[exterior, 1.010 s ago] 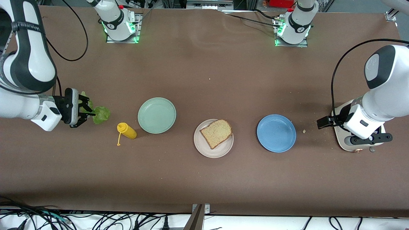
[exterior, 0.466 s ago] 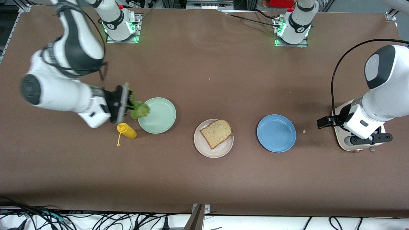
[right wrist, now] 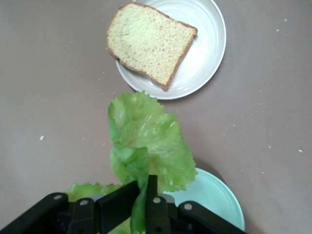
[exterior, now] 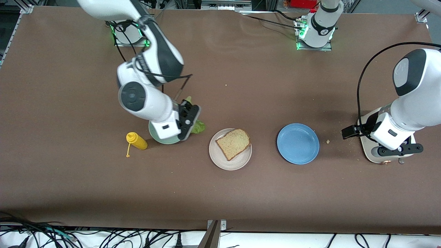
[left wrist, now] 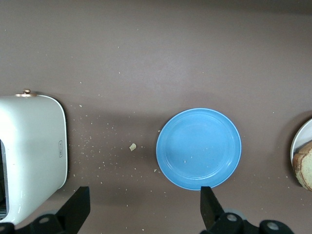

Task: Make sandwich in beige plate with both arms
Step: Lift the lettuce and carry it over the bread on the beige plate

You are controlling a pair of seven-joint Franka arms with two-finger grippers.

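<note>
A single tan bread slice (exterior: pixel 233 143) lies on the beige plate (exterior: pixel 230 164) in the middle of the table. My right gripper (right wrist: pixel 145 184) is shut on a ruffled green lettuce leaf (right wrist: pixel 146 136), which hangs over the mint-green plate's edge beside the beige plate; in the front view the lettuce (exterior: pixel 198 127) peeks out under the hand. The bread (right wrist: pixel 148 41) and the beige plate (right wrist: pixel 209 58) lie just ahead of the leaf. My left gripper (left wrist: pixel 145 214) waits open and empty above the table by the toaster.
The mint-green plate (exterior: pixel 159 137) is mostly hidden under the right hand. Beside it lies a yellow mustard bottle (exterior: pixel 136 141). A blue plate (exterior: pixel 298 143) sits between the beige plate and the white toaster (exterior: pixel 370 156). Crumbs dot the table near the toaster.
The right arm has swung from its end of the table across the mint-green plate toward the beige plate, carrying the lettuce. The left arm has not moved.
</note>
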